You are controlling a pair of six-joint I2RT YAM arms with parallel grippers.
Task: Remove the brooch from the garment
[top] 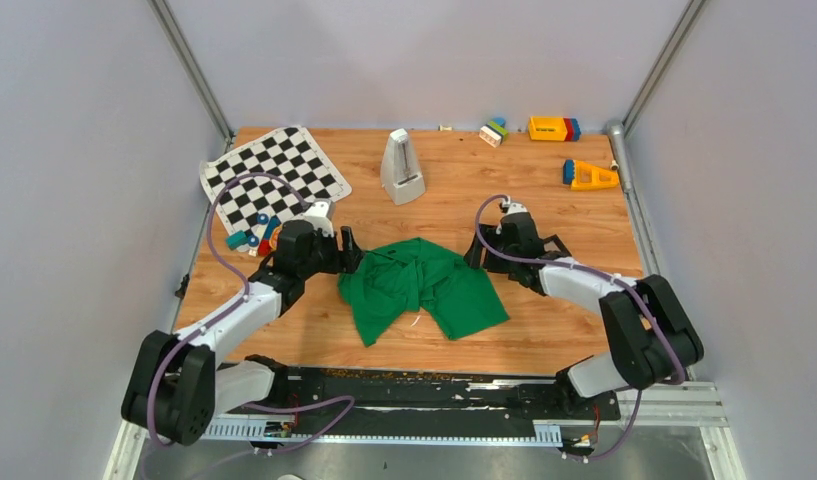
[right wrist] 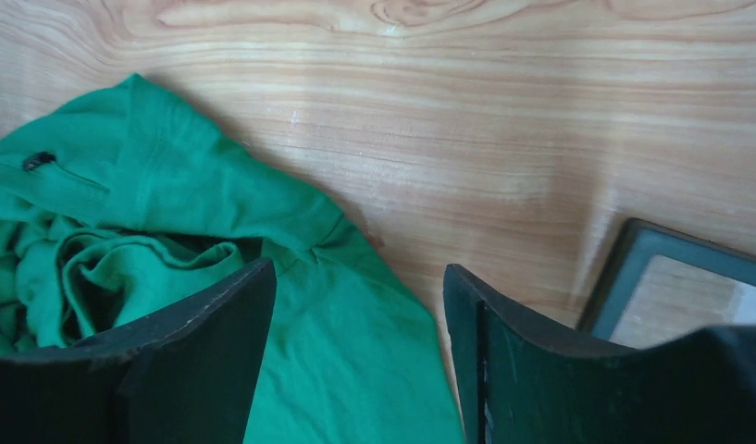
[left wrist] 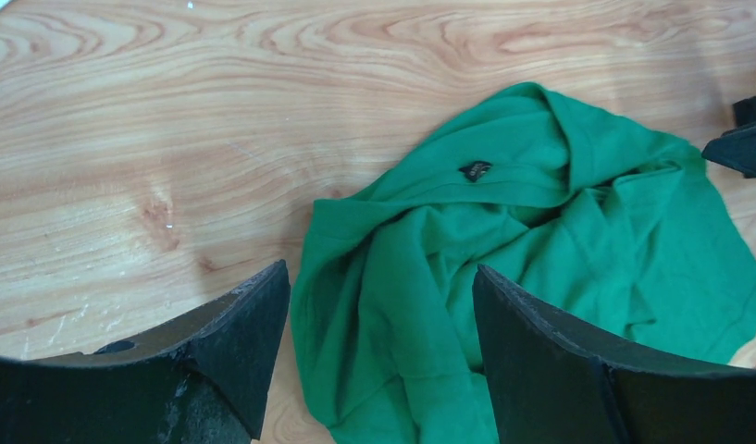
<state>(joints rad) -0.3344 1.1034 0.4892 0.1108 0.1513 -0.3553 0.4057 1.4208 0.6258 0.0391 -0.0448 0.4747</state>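
Your left gripper stands wide open with nothing between its fingers, low over the side of the garment that faces the table's left edge. Your right gripper is just as wide and just as empty, its gap over the shirt's opposite side and some bare wood. The bright green shirt lies crumpled mid-table, nearer the near edge than the far one, between the two grippers. The brooch sits on a flat band of cloth high on the heap, ahead of the left gripper and a little off the line of its gap. From the right wrist it shows only as a dark speck at the far side of the cloth. It reads as tiny, dark and squarish; any red on it is too small to make out. I judge the step in hand to be the approach. Pin the cloth beside the brooch with one gripper, narrow the other first, and close on the brooch alone, never on a fold. Keep clear of the black frame lying just beside the right gripper.
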